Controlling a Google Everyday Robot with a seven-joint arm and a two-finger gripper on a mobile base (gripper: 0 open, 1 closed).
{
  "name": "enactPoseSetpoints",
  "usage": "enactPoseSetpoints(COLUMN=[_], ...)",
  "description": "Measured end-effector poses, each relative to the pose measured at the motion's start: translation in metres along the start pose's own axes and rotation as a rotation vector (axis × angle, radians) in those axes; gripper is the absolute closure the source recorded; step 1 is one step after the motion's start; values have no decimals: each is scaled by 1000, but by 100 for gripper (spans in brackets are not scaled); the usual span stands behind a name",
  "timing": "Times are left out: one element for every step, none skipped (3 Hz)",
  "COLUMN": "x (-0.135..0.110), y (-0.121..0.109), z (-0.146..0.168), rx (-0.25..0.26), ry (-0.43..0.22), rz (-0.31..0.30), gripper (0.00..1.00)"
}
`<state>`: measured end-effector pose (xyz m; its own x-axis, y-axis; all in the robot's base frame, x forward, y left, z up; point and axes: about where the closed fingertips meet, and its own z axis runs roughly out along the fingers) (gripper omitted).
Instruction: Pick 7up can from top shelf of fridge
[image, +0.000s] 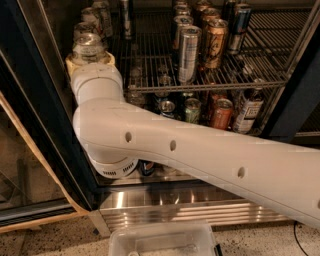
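The 7up can (88, 46), pale with a silver lid, stands at the left end of the top shelf (215, 84), a wire rack in the dark-framed fridge (35, 105). My gripper (90, 58) is right at this can, just below and in front of it. It is hidden behind the cream wrist collar (92, 64) and my thick white arm (200, 150), which crosses the view from lower right to the left. More pale cans (95, 15) stand behind the 7up can.
A tall slim silver can (189, 52), a gold can (215, 44) and a dark blue can (239, 21) stand mid-shelf. Below are a green can (192, 110), an orange can (221, 114) and a bottle (248, 111). The ribbed steel base (175, 206) and a clear plastic bin (160, 240) lie below.
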<state>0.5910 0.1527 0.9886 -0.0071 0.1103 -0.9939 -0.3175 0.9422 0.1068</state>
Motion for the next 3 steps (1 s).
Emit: enactPoseSetpoints(x=[-3,-8,-21], y=[-3,-7,-12], z=[-16,-34,-70], rx=[6,17,12], ry=[-10,-33,-68], rz=[14,36,79], gripper=[100,100,100])
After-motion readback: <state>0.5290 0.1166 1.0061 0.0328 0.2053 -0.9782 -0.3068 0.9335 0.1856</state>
